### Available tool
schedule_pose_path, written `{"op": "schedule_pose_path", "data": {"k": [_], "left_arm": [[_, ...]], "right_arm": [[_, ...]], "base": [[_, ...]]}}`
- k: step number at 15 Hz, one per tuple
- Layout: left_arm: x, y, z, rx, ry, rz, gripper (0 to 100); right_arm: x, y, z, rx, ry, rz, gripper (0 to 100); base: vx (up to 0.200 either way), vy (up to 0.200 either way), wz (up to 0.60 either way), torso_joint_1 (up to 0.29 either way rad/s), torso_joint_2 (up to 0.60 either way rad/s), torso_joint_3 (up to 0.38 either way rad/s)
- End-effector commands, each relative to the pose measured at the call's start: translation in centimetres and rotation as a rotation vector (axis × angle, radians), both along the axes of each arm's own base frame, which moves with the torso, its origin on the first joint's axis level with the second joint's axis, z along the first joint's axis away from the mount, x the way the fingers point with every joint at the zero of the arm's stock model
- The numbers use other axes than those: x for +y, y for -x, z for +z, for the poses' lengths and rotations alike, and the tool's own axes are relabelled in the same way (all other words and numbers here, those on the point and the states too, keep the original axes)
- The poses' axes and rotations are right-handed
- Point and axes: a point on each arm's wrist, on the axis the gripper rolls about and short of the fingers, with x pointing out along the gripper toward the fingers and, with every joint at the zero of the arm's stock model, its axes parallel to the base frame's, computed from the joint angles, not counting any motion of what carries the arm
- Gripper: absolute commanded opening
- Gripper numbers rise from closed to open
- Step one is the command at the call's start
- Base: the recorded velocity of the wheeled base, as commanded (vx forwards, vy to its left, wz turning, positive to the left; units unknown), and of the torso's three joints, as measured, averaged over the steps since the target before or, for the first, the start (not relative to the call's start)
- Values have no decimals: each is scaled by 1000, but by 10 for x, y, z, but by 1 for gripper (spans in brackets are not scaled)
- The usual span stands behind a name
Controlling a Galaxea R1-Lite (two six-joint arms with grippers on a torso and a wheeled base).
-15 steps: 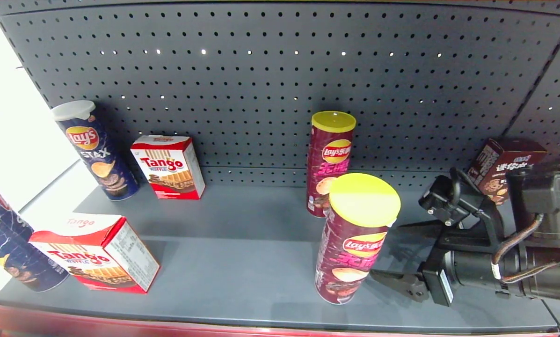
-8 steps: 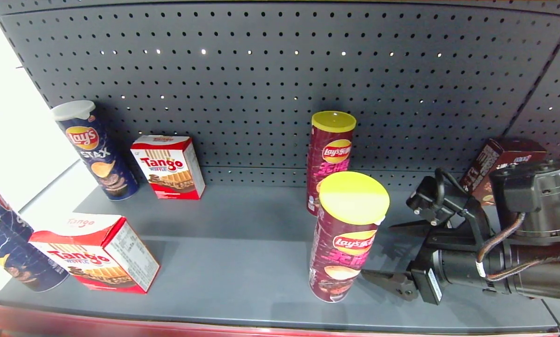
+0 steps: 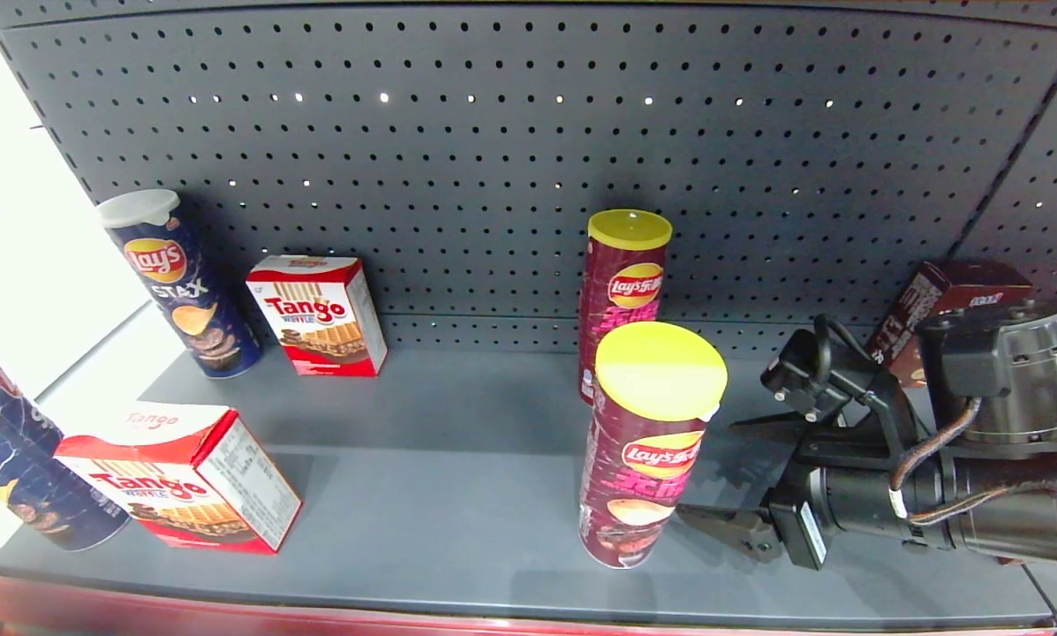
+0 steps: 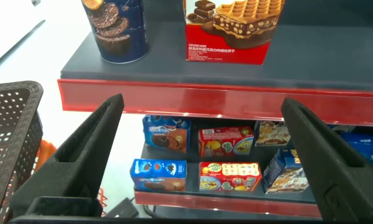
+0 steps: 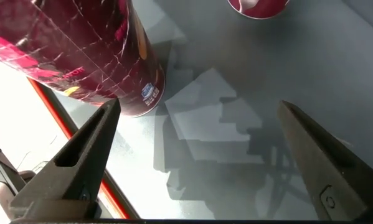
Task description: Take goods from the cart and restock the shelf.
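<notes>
Found front can (image 3: 652, 442) standing on shelf (image 3: 457, 477), near its front edge, at 6 o'clock from rear can (image 3: 623, 300). Judged light, stiff-walled, glossy and likely slick, tall enough to tip; best taken mid-body across the sides, not by the lid (image 3: 660, 371). Saw right tool (image 3: 709, 470) spread wide at its 3 o'clock, one fingertip touching it. From right wrist view: base down by the red lip (image 5: 119, 190), left fingertip against can. From head view: lid, rear can behind. Saw left tool (image 4: 198, 162) spread wide, empty, facing lower shelves (image 4: 236, 203) beside cart (image 4: 12, 124).
</notes>
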Motion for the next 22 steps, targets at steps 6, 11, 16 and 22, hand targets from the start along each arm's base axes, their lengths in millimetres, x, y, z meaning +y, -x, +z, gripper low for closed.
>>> {"op": "schedule_pose_path", "data": {"k": [6, 11, 16, 22], "left_arm": [[0, 0, 0, 2, 0, 0, 100], [0, 0, 0, 2, -1, -1, 100], [0, 0, 0, 2, -3, -1, 100], [0, 0, 0, 2, -3, -1, 100]], "right_arm": [[-26, -1, 24, -102, -67, -98, 100], [-110, 52, 90, -423, -197, -405, 100], [-139, 151, 64, -625, -232, -622, 100], [-151, 238, -21, -560, -212, -667, 100]], "base": [[0, 0, 0, 0, 0, 0], [0, 0, 0, 0, 0, 0], [0, 0, 0, 0, 0, 0], [0, 0, 0, 0, 0, 0]]}}
